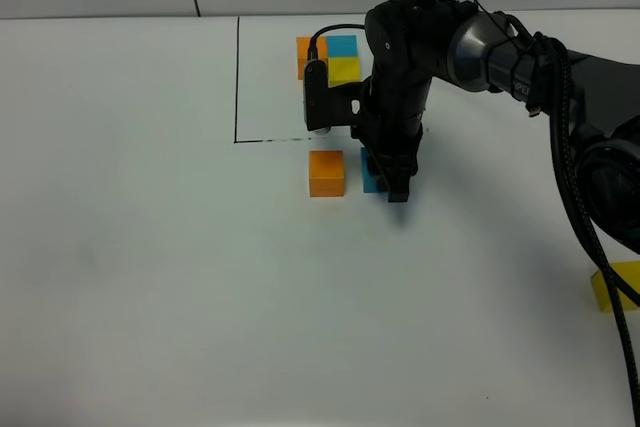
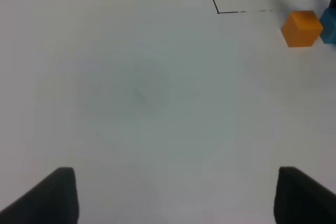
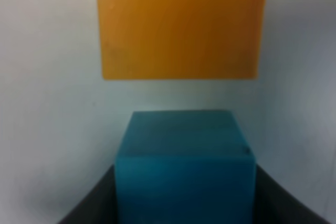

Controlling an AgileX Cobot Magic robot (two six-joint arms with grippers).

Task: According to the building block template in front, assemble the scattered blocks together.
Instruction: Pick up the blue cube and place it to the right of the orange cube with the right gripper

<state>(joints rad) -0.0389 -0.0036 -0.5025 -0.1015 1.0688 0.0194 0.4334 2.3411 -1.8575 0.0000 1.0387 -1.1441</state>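
Your white counter [image 1: 130, 277] carries everything. The biggest thing on it is your right arm [image 1: 480, 47], which reaches in from the right, across the middle, and covers the near right corner of the black-lined frame. A black cable [image 1: 575, 197] hangs along that arm and crosses in front of the yellow cube [image 1: 625, 282], which sits alone, well apart from the others, at the counter's right edge. The building block template [image 1: 330, 57] lies at the far side: joined orange, blue and yellow cubes inside the black lines, part hidden behind the arm. Just outside the frame's near line, your right tool [image 1: 395, 190] points down and is clamped on the blue cube [image 3: 184, 171], one finger on each side. The orange cube [image 1: 326, 173] stands just beside the blue one, towards the left, with a narrow strip of counter between them. Your left tool [image 2: 176, 198] hangs over bare counter with its fingers apart and nothing between them, well away from the cubes.
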